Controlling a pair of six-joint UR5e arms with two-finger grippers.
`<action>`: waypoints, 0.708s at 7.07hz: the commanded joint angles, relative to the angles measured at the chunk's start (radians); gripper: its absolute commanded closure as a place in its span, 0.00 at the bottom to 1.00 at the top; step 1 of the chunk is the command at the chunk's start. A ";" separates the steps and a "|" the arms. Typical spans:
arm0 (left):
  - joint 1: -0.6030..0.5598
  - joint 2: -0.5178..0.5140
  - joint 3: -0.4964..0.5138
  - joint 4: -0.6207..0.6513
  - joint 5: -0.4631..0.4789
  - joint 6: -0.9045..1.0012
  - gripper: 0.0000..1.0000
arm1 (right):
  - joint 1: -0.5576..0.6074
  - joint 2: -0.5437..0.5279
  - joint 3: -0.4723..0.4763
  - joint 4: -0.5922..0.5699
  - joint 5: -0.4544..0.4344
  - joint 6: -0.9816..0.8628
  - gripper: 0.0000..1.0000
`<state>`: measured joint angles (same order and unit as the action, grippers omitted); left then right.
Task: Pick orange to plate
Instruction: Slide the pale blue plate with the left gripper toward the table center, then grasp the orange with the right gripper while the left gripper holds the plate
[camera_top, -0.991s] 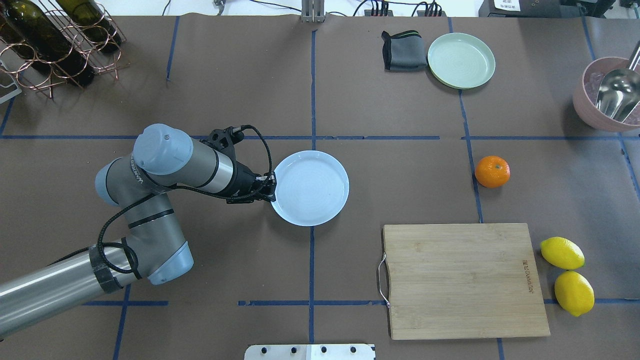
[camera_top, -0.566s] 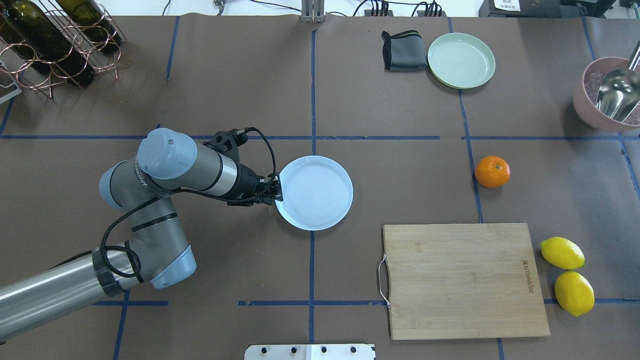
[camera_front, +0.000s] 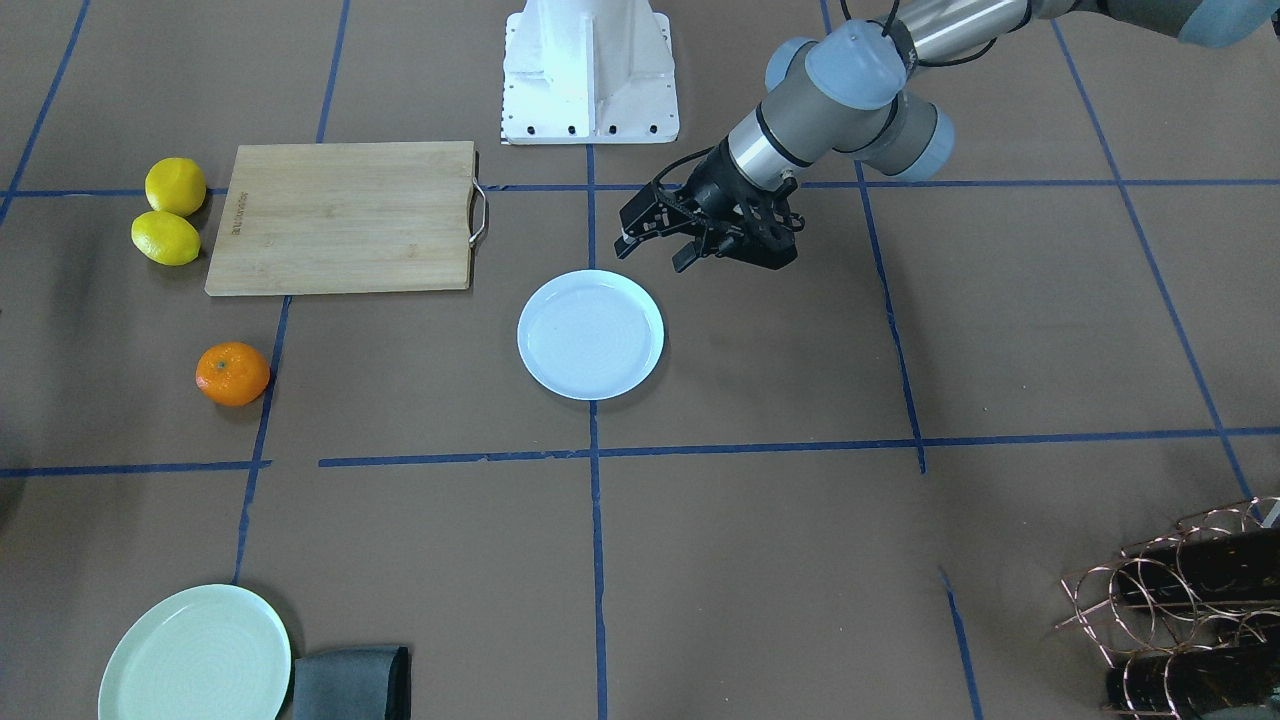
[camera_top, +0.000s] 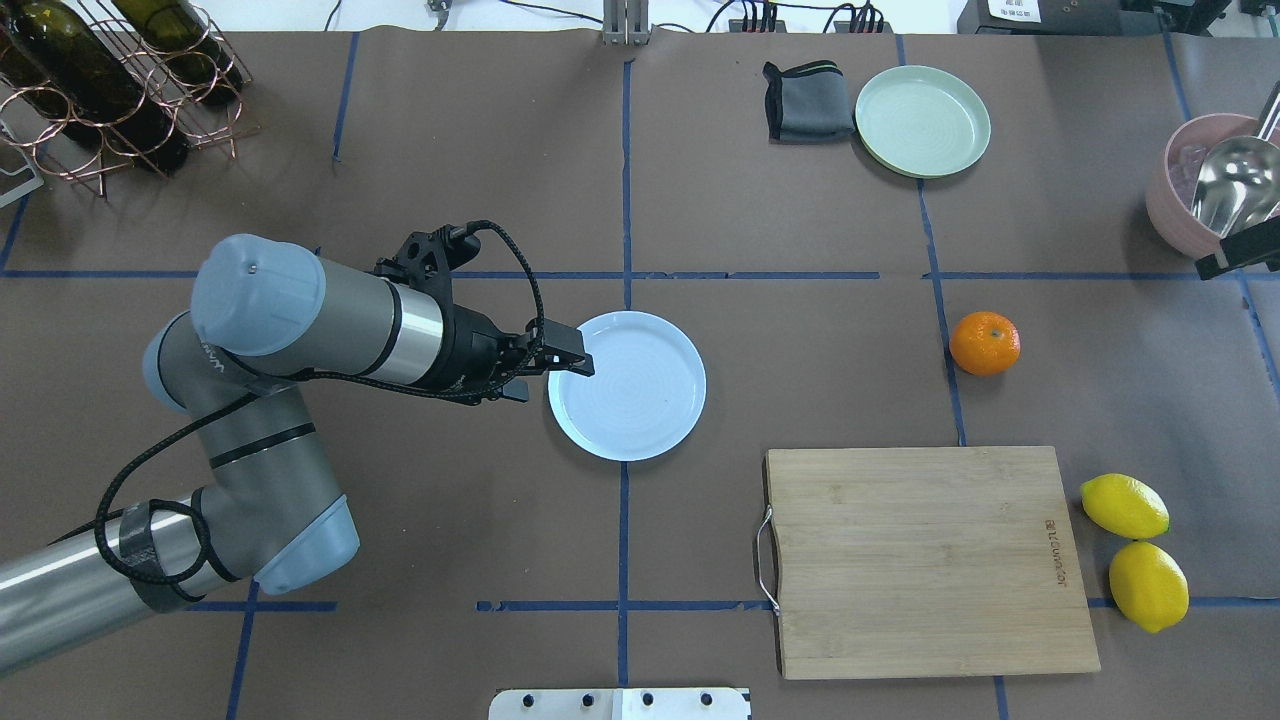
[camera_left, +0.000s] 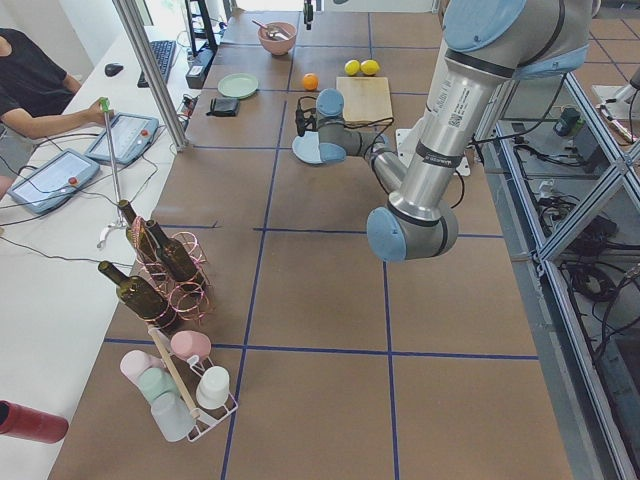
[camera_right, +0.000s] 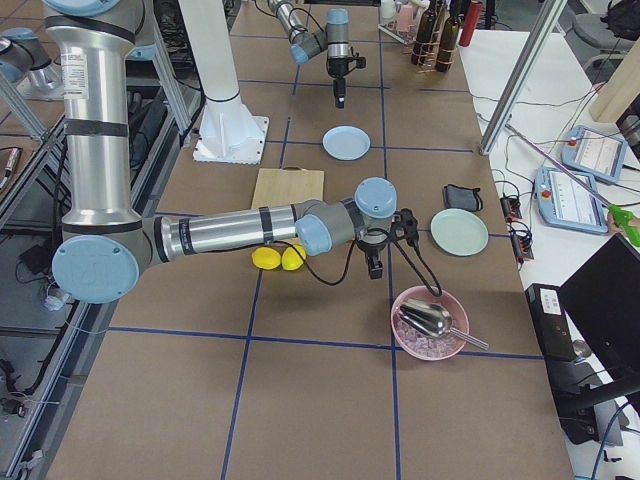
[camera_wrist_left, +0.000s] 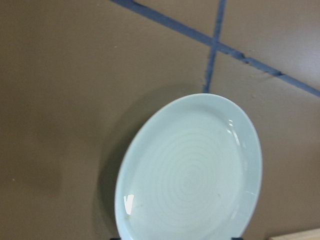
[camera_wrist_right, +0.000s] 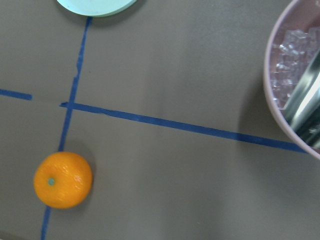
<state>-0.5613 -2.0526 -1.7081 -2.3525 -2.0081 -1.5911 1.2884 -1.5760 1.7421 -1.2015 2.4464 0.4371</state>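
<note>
The orange (camera_top: 985, 343) lies on the brown mat at the right, alone on a blue tape line; it also shows in the front view (camera_front: 232, 374) and the right wrist view (camera_wrist_right: 63, 180). The glossy white plate (camera_top: 650, 405) rests empty at the table's middle (camera_front: 591, 334) and fills the left wrist view (camera_wrist_left: 190, 170). My left gripper (camera_top: 557, 383) hovers above the plate's left edge, open and holding nothing (camera_front: 652, 257). My right gripper (camera_right: 375, 270) hangs over the mat between the orange and the pink bowl; only a dark sliver of it (camera_top: 1237, 257) shows overhead, and I cannot tell whether it is open, but it is empty.
A wooden cutting board (camera_top: 930, 560) lies at the front right with two lemons (camera_top: 1125, 506) beside it. A mint-green plate (camera_top: 922, 121) and a grey cloth (camera_top: 808, 100) sit at the back. A pink bowl (camera_top: 1175, 200) with ice and a scoop stands far right; a bottle rack (camera_top: 100, 80) stands back left.
The left gripper slid the plate slightly right, then let go of its rim, opened and rose. A piece of the right gripper has come in at the right edge.
</note>
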 joint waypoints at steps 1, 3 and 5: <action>0.001 0.011 -0.022 -0.001 0.031 -0.003 0.08 | -0.131 0.004 0.042 0.157 -0.065 0.381 0.00; 0.003 0.012 -0.016 -0.001 0.032 -0.001 0.08 | -0.300 0.023 0.071 0.149 -0.266 0.426 0.00; 0.004 0.012 -0.016 -0.001 0.032 -0.001 0.08 | -0.392 0.075 0.054 0.113 -0.392 0.523 0.00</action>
<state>-0.5575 -2.0405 -1.7245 -2.3531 -1.9762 -1.5924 0.9420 -1.5338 1.8050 -1.0626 2.1149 0.9010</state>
